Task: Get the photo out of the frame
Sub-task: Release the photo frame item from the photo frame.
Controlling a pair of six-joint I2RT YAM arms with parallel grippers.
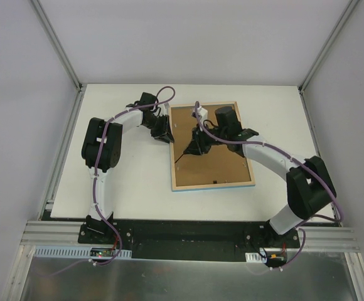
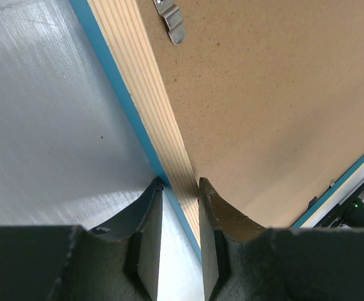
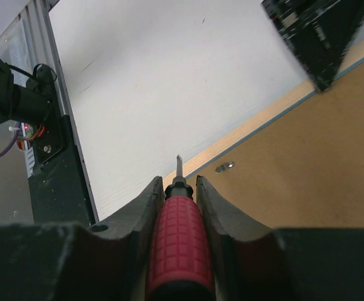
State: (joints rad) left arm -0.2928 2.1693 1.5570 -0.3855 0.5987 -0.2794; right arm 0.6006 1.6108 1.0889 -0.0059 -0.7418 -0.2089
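The frame lies face down on the white table, its brown back panel up, rimmed in pale wood with a turquoise edge. The photo is hidden under the panel. My left gripper is at the frame's left edge; in the left wrist view its jaws straddle the wood rim and close on it. My right gripper hovers over the panel, shut on a red-handled screwdriver. Its tip points at the left rim beside a metal tab.
Another metal tab sits on the panel near the rim. The left gripper's dark body shows in the right wrist view. Bare white table lies left of the frame. Grey enclosure walls and an aluminium rail bound the table.
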